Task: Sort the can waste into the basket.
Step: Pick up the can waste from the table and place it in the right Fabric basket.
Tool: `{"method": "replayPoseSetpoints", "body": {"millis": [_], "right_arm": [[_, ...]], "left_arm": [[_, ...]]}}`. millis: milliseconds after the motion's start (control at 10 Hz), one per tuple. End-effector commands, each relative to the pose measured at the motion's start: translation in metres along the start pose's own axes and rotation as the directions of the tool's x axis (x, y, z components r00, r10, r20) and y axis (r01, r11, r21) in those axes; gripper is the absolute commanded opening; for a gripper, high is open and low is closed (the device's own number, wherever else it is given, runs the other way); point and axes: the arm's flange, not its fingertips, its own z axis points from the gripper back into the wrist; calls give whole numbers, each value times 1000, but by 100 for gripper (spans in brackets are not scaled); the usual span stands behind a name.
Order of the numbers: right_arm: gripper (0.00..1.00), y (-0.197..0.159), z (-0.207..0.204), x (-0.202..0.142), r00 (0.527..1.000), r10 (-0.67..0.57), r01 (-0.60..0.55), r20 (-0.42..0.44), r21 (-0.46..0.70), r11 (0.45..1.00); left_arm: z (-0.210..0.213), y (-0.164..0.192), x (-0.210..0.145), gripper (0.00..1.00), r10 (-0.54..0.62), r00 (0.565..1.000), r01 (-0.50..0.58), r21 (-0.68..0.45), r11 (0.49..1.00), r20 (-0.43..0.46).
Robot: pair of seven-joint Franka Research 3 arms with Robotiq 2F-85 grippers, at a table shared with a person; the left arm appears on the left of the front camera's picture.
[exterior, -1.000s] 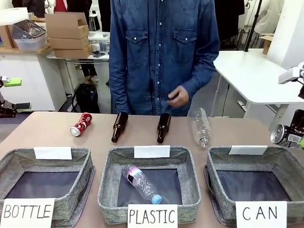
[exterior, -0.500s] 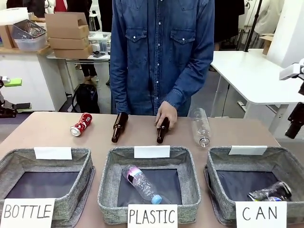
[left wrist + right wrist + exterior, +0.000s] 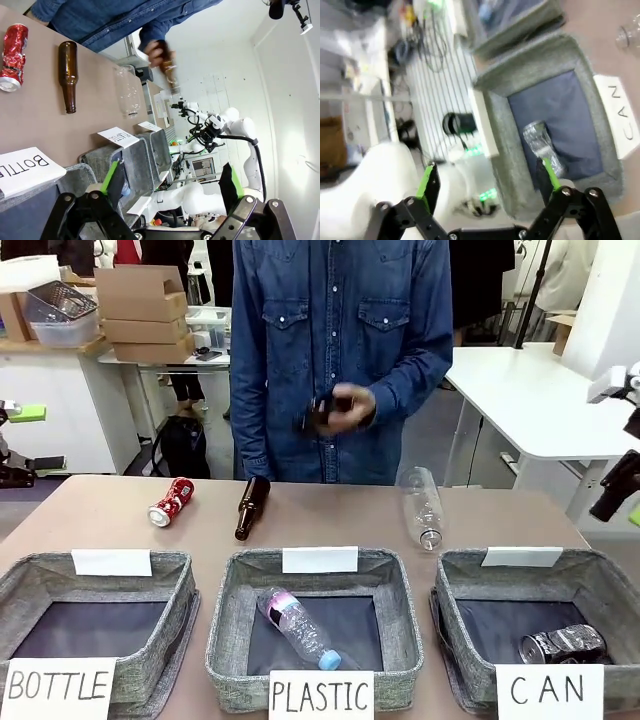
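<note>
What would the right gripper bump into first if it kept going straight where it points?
Probably the CAN basket. The open right gripper aims at its grey rim, just beside the silvery can lying inside. Depth is hard to judge in this blurred wrist view, so that is a guess.

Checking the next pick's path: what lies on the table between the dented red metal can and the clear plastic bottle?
One brown glass bottle on its side, nearer the dented red metal can; the front view shows it.

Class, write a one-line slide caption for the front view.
Dented silvery metal can in the grey fabric CAN basket; dented red metal can on the tan table.
</note>
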Motion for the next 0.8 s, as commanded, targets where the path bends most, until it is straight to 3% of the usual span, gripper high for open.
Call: {"method": "replayPoseSetpoints", "body": {"millis": [0, 100, 200, 300, 500, 600, 700], "right_arm": [[100, -1, 25, 24, 669, -574, 511, 471, 269, 816], [100, -4, 37, 28, 419, -751, 586, 511, 480, 653], [100, -12, 45, 29, 280, -840, 583, 464, 614, 533], [100, -16, 47, 28, 231, -869, 562, 437, 669, 486], [100, -21, 51, 24, 184, -859, 524, 478, 692, 497], [100, -28, 48, 27, 173, -833, 556, 526, 646, 524], [100, -27, 56, 19, 596, -742, 620, 306, 411, 668]], "left_arm": [[0, 0, -1, 100, -22, 1000, 22, -11, 1000, -6], [0, 0, -1, 100, -22, 1000, 22, -11, 1000, -6], [0, 0, -1, 100, -22, 1000, 22, -11, 1000, -6], [0, 0, -1, 100, -22, 1000, 22, -11, 1000, -6], [0, 0, -1, 100, -22, 1000, 22, -11, 1000, -6], [0, 0, -1, 100, -22, 1000, 22, -11, 1000, -6], [0, 0, -1, 100, -22, 1000, 22, -11, 1000, -6]]}}
